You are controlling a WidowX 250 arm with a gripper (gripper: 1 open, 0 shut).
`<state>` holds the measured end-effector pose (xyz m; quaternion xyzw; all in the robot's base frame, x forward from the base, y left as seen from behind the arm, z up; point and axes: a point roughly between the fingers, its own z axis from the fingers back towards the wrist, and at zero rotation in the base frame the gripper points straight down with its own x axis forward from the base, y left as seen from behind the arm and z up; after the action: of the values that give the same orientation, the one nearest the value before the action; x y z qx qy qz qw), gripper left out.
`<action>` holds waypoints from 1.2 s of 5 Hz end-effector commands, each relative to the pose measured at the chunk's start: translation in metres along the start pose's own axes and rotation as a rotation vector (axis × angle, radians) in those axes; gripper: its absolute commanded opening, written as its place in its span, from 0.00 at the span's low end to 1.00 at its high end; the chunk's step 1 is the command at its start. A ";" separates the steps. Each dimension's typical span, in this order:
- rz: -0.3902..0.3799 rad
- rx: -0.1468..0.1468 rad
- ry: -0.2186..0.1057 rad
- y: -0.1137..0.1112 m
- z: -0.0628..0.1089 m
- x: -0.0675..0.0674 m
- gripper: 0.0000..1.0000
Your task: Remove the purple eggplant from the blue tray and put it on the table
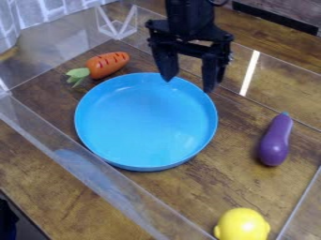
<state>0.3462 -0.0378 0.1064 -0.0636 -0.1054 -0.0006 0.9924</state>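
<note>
The purple eggplant (276, 140) lies on the dark wood table (238, 197), to the right of the blue tray (145, 122) and outside its rim. Nothing lies inside the round tray. My gripper (190, 73) hangs over the tray's far right rim, pointing down, with its two black fingers spread wide and nothing between them. It stands well to the upper left of the eggplant, apart from it.
An orange carrot (103, 65) lies just beyond the tray's upper left rim. A yellow lemon (242, 226) sits at the front right. Clear acrylic edging (63, 150) runs along the table's left and front sides.
</note>
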 end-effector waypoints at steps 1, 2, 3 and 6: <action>-0.031 0.026 -0.068 -0.011 0.024 0.015 1.00; -0.041 0.041 -0.059 -0.015 0.036 0.016 1.00; -0.035 0.050 -0.044 -0.017 0.044 0.010 1.00; 0.114 0.079 -0.035 0.025 0.037 -0.001 1.00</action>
<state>0.3357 -0.0100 0.1105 -0.0254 -0.0737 0.0592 0.9952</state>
